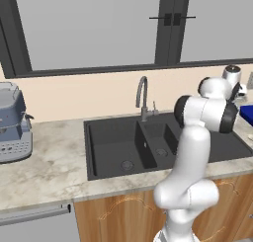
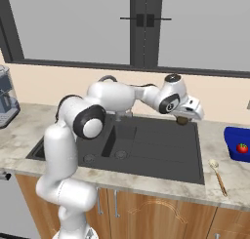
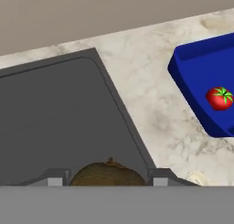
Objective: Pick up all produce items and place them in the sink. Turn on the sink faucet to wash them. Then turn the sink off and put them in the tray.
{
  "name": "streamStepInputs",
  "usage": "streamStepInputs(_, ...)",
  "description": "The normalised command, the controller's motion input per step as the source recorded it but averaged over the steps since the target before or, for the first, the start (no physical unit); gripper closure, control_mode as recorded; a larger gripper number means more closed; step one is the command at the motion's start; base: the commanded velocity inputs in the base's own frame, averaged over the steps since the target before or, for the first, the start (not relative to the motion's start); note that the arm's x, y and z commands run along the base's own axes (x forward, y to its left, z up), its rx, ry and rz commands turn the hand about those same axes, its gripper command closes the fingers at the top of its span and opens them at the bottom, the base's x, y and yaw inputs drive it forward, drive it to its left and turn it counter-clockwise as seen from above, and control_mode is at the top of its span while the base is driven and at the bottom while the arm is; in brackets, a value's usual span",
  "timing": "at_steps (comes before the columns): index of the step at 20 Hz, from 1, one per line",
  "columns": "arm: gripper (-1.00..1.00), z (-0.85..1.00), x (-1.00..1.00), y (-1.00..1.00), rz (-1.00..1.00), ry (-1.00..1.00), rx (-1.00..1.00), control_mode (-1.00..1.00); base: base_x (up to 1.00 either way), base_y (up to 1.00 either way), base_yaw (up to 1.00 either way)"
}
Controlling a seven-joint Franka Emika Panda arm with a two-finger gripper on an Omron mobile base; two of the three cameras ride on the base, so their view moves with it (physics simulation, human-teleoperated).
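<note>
My gripper (image 2: pixel 183 119) hangs over the back right corner of the black sink (image 2: pixel 156 150), shut on the dull brown produce item (image 2: pixel 182 120). In the hand view this brown item (image 3: pixel 108 173) sits between my two fingertips (image 3: pixel 55 180), above the sink's rim (image 3: pixel 114 104). The bright red produce item with a green top (image 3: pixel 220 98) lies in the blue tray (image 3: pixel 192 77) on the counter to the right of the sink. That red item (image 2: pixel 242 148) also shows in the tray (image 2: pixel 233 135) in the right base view. The grey gooseneck sink faucet (image 1: pixel 143 95) stands behind the divider between the basins (image 1: pixel 113 142).
A wooden spoon (image 2: pixel 218 176) lies on the marble counter between the sink and the tray. A coffee machine (image 1: pixel 14 122) stands on the counter at the far left. A window runs along the wall behind the sink.
</note>
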Motion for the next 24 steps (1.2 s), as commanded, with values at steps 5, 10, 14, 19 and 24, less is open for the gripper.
streamStepInputs(5,1.00,0.00,0.06,-1.00,0.00,0.00,0.00,-1.00,0.00,0.00,0.00)
streamStepInputs(10,1.00,-0.06,0.00,-0.99,0.00,-0.04,-0.11,-1.00,0.00,0.00,0.00)
streamStepInputs(14,1.00,-0.32,-0.01,-0.69,0.00,-0.10,-0.23,-1.00,0.00,0.00,0.00)
streamStepInputs(19,1.00,-0.55,-0.15,-0.22,0.00,-0.13,-0.20,-1.00,0.00,0.00,0.00)
streamStepInputs(24,1.00,-0.21,-0.03,-0.36,0.00,-0.15,-0.18,-1.00,0.00,0.00,0.00)
